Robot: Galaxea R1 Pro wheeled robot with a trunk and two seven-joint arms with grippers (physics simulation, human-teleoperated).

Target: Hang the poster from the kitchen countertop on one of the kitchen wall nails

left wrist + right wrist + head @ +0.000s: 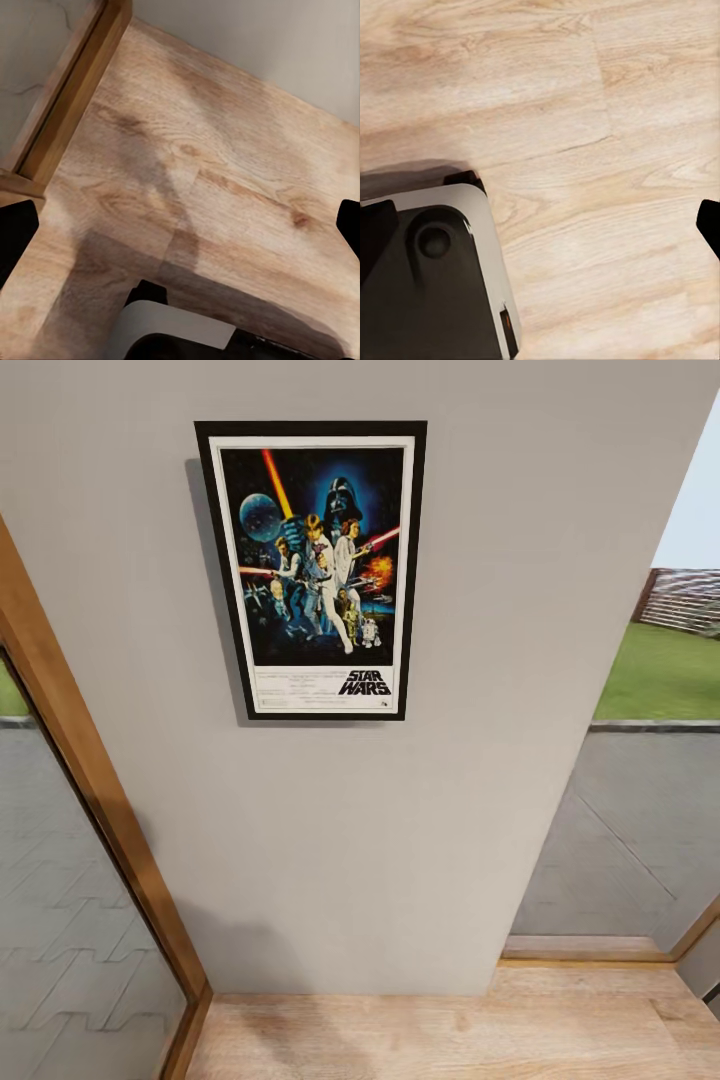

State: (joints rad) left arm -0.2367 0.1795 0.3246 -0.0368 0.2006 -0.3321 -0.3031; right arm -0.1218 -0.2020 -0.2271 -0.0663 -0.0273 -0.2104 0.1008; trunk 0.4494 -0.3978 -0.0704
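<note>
Grey plain wall stands in front of the robot, and the poster hangs flat on it, in its upper part, upright and straight. It has a thin black frame, a white border and dark blue artwork with figures and red lightsabers; the words "STAR WARS" are at its lower edge. A soft shadow falls on the wall along its left side and under it.

At the left of the wall runs a wooden door frame, with grey paving seen through the glass beside it. At the right is another opening, where green grass and a fence are seen outside. Below the wall lies a light wooden floor.

Both wrist views look down on this floor. The left tool shows only dark finger tips at the two opposite edges of its picture, so it is spread wide and holds nothing. The right tool is spread wide in the same way, also holding nothing. Under it a part of the robot base is seen, grey and black, resting on the floor.
</note>
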